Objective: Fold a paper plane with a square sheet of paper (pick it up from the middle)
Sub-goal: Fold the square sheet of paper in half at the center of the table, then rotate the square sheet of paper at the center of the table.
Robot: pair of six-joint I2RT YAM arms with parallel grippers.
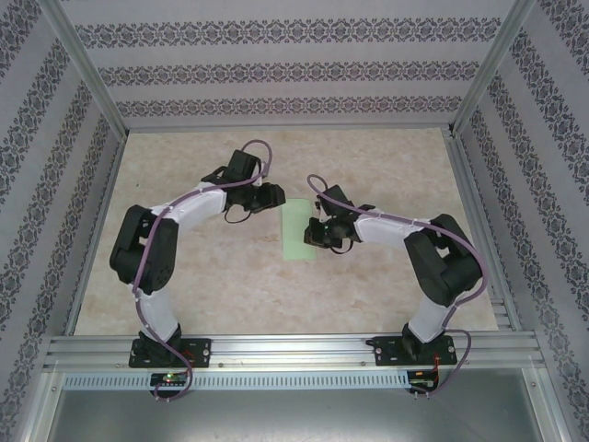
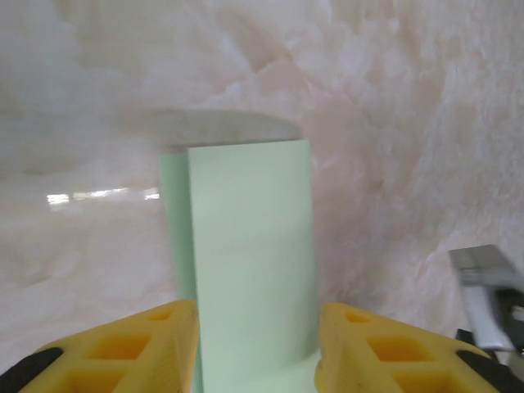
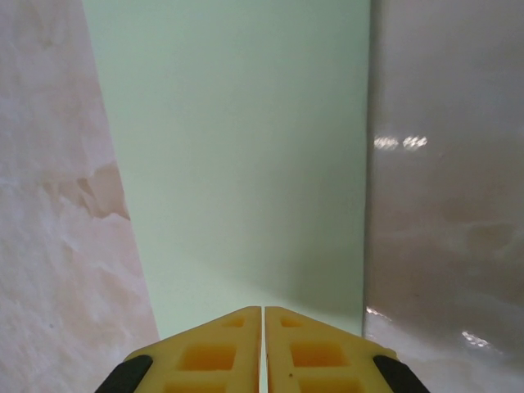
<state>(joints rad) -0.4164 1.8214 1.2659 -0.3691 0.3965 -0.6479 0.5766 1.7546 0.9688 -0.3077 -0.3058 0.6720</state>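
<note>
Top external is showing us one square sheet of paper (image 1: 296,230), already folded into a narrow strip, lying mid-desk (image 1: 184,175) between the two arms. The left jaws are standing apart with the strip showing between them; the right jaws are pressing together over it. We are judging it light, limp and easily creased, so we are favouring a pinch at the folded edge near the middle.

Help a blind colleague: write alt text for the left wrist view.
A folded pale green sheet of paper lies on a marbled table, running away from the camera between two yellow fingers that stand apart at the bottom edge.
</note>
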